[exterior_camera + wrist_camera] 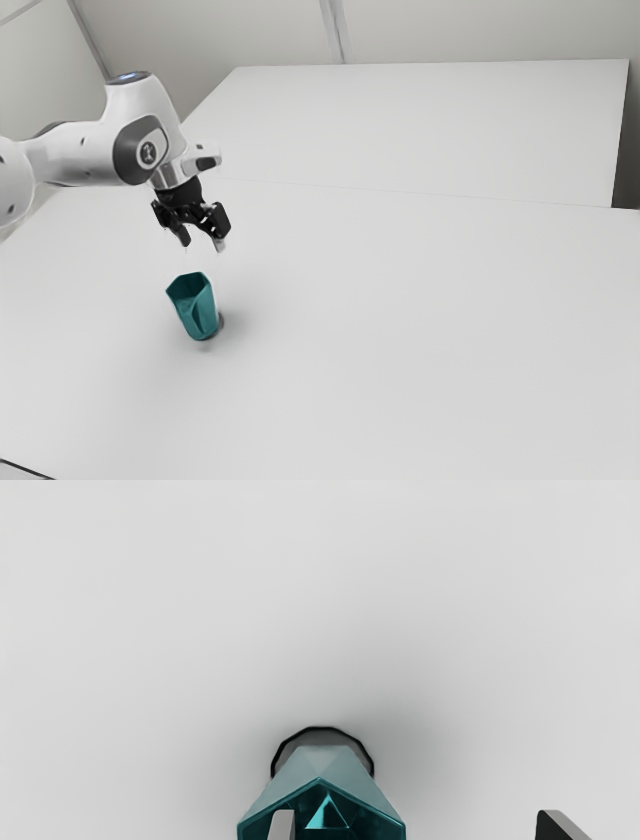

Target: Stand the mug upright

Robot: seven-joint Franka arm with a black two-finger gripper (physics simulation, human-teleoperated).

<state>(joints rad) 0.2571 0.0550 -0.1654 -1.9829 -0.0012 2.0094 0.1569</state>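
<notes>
The mug [197, 308] appears to stand mouth up on the table [400, 330], below the open hand [202, 243]. One finger [283, 825] overlaps its mouth in the wrist view; lowering off-centre could catch the rim and topple it.

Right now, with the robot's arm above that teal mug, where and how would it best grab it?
Probably by the outer walls just below the rim, from above. The mug opens upward toward the open end effector and narrows toward its base, so the flare should help resist slipping down. It likely needs to shift sideways first: one finger overlaps the mouth in the wrist view.
</notes>
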